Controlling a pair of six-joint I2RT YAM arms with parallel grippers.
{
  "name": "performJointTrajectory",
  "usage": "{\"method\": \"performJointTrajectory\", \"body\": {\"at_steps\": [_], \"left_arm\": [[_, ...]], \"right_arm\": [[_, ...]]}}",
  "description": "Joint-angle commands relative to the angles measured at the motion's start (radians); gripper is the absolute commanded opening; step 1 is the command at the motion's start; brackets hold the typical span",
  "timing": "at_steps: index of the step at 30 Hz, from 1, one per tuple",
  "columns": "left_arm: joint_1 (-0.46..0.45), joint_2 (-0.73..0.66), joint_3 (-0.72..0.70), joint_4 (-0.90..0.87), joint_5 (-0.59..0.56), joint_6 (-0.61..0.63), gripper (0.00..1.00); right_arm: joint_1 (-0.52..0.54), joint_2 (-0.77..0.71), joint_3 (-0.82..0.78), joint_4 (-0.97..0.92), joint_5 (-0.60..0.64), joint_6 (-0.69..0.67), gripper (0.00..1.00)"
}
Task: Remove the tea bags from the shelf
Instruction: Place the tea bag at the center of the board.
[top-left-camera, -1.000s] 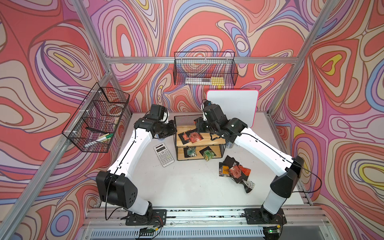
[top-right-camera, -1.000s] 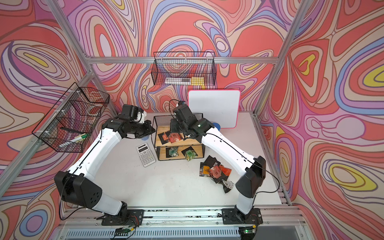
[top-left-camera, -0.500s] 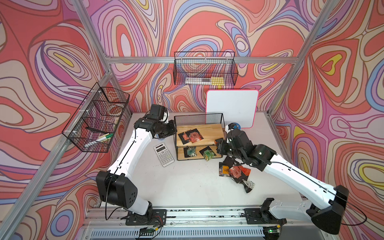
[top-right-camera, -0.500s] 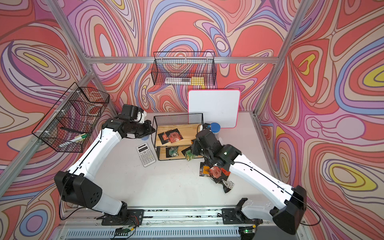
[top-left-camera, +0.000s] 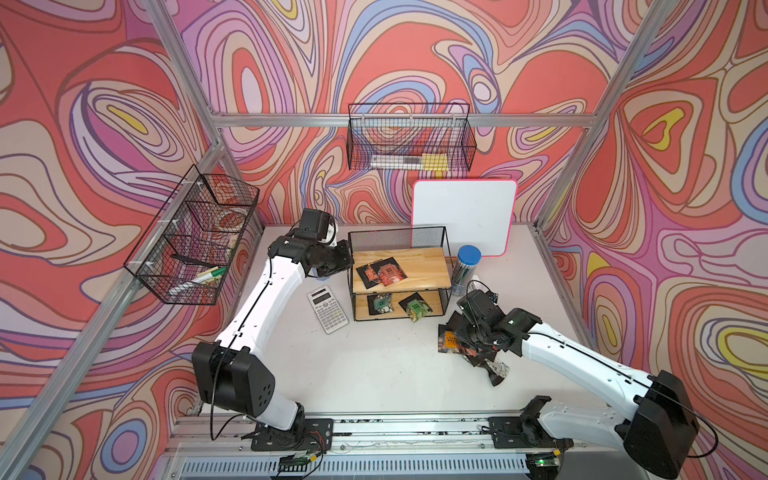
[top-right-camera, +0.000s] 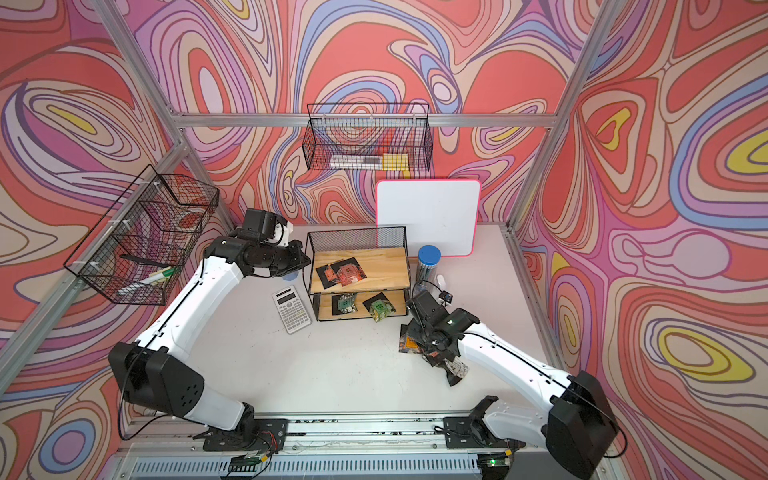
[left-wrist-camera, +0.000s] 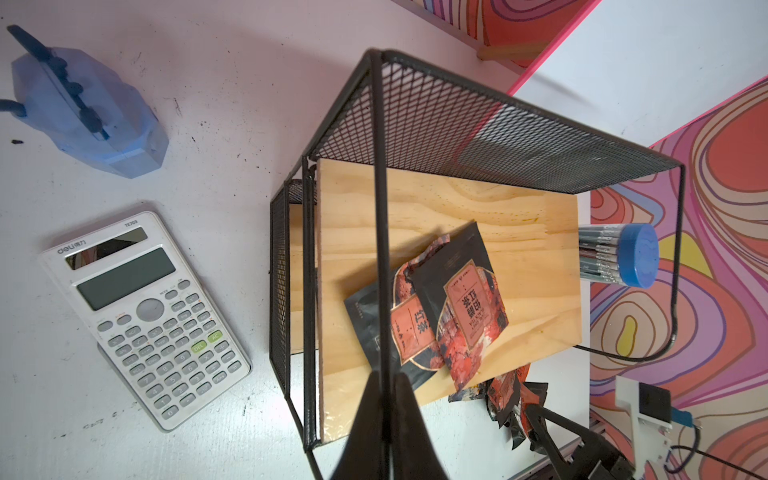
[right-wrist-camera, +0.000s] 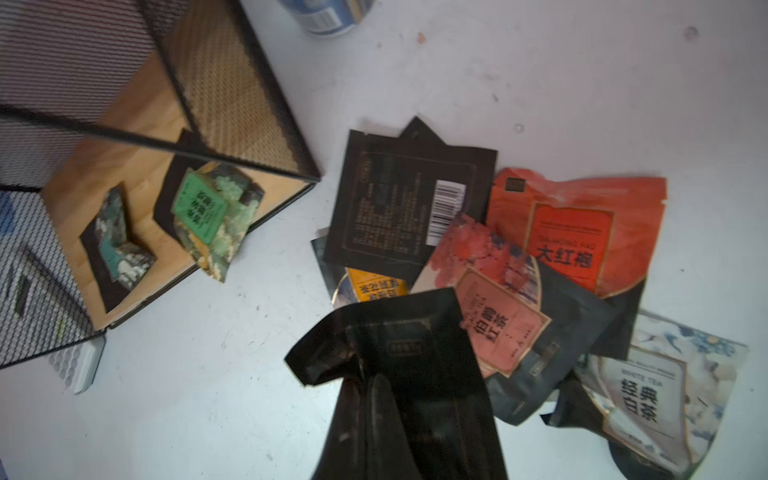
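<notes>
The shelf (top-left-camera: 428, 266) stands mid-table, wooden boards in a black wire frame. My left gripper (top-left-camera: 344, 261) is shut on its top side wire (left-wrist-camera: 380, 249), fingers either side (left-wrist-camera: 388, 378). Red and black tea bags (top-left-camera: 382, 272) lie overlapped on the upper board (left-wrist-camera: 457, 216). Two green ones (top-left-camera: 382, 303) (right-wrist-camera: 203, 208) lie on the lower board, one poking over the front edge. To the shelf's right my right gripper (top-left-camera: 471, 345) is shut on a black tea bag (right-wrist-camera: 395, 332), low over a pile of several tea bags (right-wrist-camera: 540, 249) on the table.
A calculator (top-left-camera: 327, 309) lies left of the shelf, with a blue object (left-wrist-camera: 83, 112) behind it. A blue-lidded tube (top-left-camera: 467, 268) and a whiteboard (top-left-camera: 463, 216) stand behind right. Wire baskets hang on the left wall (top-left-camera: 195, 241) and back wall (top-left-camera: 409, 141).
My right arm has swung from the shelf's upper board out to the right and down over the pile, with a black tea bag in its jaws. The left arm has not moved.
</notes>
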Motion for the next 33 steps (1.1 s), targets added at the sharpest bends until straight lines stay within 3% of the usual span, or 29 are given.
{"method": "performJointTrajectory", "body": {"at_steps": [1, 19, 28, 33], "left_arm": [[0.004, -0.001, 0.011, 0.007, -0.005, -0.01, 0.0], [0.004, 0.004, 0.012, 0.013, 0.003, -0.017, 0.0], [0.004, 0.005, 0.014, 0.013, 0.001, -0.016, 0.0], [0.003, 0.008, 0.015, 0.014, 0.003, -0.017, 0.0]], "right_arm": [[-0.04, 0.011, -0.027, -0.012, 0.007, 0.081, 0.04], [-0.085, 0.123, -0.058, 0.048, -0.005, 0.083, 0.21], [-0.085, 0.111, -0.022, 0.014, 0.018, 0.064, 0.36], [-0.085, 0.066, 0.06, -0.074, 0.099, 0.04, 0.49]]}}
